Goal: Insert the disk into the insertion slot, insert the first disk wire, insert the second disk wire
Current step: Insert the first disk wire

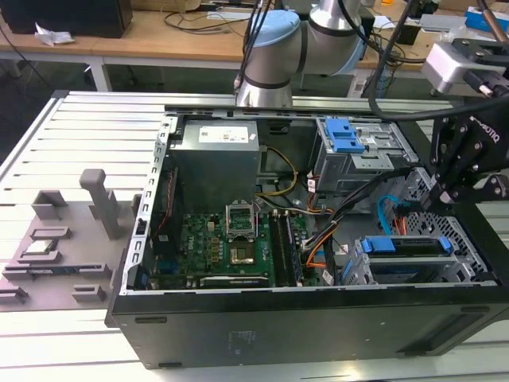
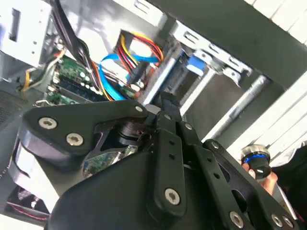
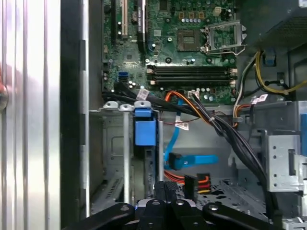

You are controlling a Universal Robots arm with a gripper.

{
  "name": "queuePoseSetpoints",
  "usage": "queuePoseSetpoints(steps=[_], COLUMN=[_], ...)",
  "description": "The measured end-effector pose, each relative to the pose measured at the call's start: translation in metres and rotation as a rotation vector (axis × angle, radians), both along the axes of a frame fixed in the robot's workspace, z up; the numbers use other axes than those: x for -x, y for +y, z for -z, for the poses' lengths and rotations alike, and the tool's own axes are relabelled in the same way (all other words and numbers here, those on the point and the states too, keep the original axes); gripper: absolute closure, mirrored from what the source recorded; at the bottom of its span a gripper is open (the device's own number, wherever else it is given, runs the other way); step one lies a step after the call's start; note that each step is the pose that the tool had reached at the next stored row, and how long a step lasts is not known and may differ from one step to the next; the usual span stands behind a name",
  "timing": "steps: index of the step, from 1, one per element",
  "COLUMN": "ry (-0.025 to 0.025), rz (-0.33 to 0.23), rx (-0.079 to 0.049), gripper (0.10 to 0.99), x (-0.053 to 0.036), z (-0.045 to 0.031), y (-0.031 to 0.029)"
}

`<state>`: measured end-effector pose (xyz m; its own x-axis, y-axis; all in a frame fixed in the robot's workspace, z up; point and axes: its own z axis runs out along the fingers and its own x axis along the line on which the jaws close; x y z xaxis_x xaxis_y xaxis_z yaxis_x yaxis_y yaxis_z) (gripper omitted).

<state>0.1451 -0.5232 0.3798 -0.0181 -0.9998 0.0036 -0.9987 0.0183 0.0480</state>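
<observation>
The disk (image 1: 404, 246), in its bright blue frame, lies inside the insertion slot (image 1: 471, 256), the low perforated metal cage at the case's corner on the exterior view's right. In the first wrist view the disk's blue frame end (image 3: 145, 132) sticks out of the cage. My gripper (image 1: 445, 197) hangs just above the cage. Its fingers (image 3: 165, 190) look shut with nothing visible between them. A loose blue wire (image 3: 186, 161) and a plug with red, yellow and orange wires (image 3: 197, 182) lie beside the fingertips. In the second wrist view the gripper (image 2: 168, 103) points at the blue wire (image 2: 125, 61).
The open computer case holds a green motherboard (image 1: 231, 239), a grey power supply (image 1: 216, 167) and a taller grey bay with a blue latch (image 1: 348, 137). A thick black cable bundle (image 3: 218, 127) runs past the cage. A grey fixture plate (image 1: 60, 243) lies on the exterior view's left.
</observation>
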Motion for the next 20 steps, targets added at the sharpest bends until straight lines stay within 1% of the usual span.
queuePoseSetpoints(steps=[1, 2, 4, 5, 6, 12, 15, 17, 18, 20], ry=[0.0006, 0.0012, 0.0025, 0.0026, 0.0026, 0.0026, 0.0026, 0.0026, 0.0026, 0.0026], rz=[0.0, 0.0, 0.0, 0.0, 0.0, 0.0, 0.0, 0.0, 0.0, 0.0], rx=[0.0, 0.0, 0.0, 0.0, 0.0, 0.001, 0.001, 0.002, 0.007, 0.01], gripper=[0.98, 0.98, 0.98, 0.98, 0.98, 0.973, 0.784, 0.784, 0.784, 0.784], x=[-0.0014, -0.0022, -0.0029, -0.003, -0.0033, -0.0033, -0.0033, -0.0033, -0.0033, -0.0033], z=[0.0011, 0.0025, 0.0085, 0.0098, 0.0103, 0.0104, 0.0104, 0.0106, 0.0116, 0.0153], y=[0.0043, 0.007, 0.0146, 0.019, 0.0216, 0.0218, 0.0218, 0.0219, 0.022, 0.0226])
